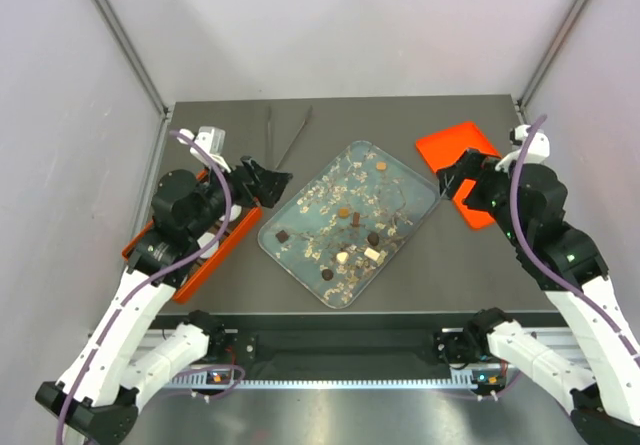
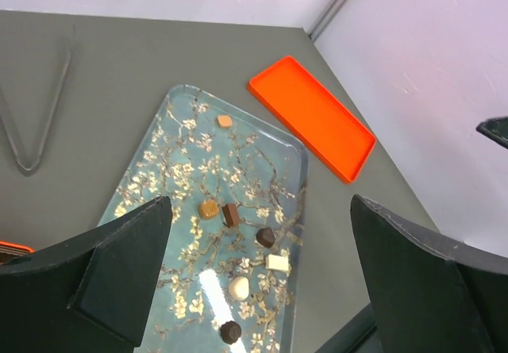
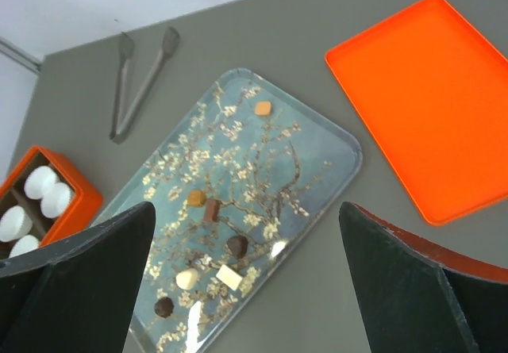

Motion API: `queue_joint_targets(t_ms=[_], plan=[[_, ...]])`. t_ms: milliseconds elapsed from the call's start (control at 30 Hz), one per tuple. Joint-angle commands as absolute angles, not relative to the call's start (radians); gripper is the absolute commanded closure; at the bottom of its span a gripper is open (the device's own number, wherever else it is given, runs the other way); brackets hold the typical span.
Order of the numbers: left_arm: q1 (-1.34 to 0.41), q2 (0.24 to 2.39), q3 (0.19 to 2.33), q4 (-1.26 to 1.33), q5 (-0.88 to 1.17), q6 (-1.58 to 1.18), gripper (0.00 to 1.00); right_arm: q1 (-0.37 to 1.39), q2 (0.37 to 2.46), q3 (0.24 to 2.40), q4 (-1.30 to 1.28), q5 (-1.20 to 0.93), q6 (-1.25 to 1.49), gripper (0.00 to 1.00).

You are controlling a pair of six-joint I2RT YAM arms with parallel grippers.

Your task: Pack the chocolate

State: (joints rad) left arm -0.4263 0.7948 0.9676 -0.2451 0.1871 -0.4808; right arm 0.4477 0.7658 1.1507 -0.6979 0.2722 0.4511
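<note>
Several chocolate pieces lie on the blossom-patterned tray (image 1: 405, 190) in mid-table: a caramel square (image 1: 382, 170) at the far end, a caramel round (image 1: 344, 212), dark ones (image 1: 373, 237), white ones (image 1: 342, 257). In the left wrist view they show as a caramel round (image 2: 209, 209), a dark piece (image 2: 266, 236) and a white square (image 2: 278, 262). In the right wrist view the white square (image 3: 229, 277) and a dark piece (image 3: 237, 246) show. My left gripper (image 1: 270, 180) (image 2: 260, 202) is open and empty, left of the tray. My right gripper (image 1: 450, 175) (image 3: 247, 206) is open and empty, right of the tray.
An orange box (image 1: 215, 260) with white paper cups (image 3: 40, 194) sits at the left under my left arm. A flat orange lid (image 1: 452, 145) (image 2: 313, 115) (image 3: 429, 91) lies at the right. Metal tongs (image 1: 287, 135) (image 3: 139, 79) lie behind the tray.
</note>
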Motion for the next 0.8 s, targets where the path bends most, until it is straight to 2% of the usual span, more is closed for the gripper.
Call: queue_joint_targets(t_ms=[0,367,633,767], plan=[[-0.428,0.807,1.04,-0.267,0.13,-0.442,0.01,0.451,0.716,1.123,-0.589,0.233,0.419,0.0],[-0.428,0.991,1.221,-0.419,0.081,-0.255,0.01,0.451,0.718,1.083,-0.546,0.239,0.419,0.0],[-0.426,1.17,1.265,-0.351,-0.119,-0.164,0.01,0.453,0.658,1.023,-0.505,0.233,0.357,0.0],[-0.425,1.335,1.341,-0.399,-0.155,-0.126,0.01,0.453,0.624,0.986,-0.483,0.23,0.359,0.0]])
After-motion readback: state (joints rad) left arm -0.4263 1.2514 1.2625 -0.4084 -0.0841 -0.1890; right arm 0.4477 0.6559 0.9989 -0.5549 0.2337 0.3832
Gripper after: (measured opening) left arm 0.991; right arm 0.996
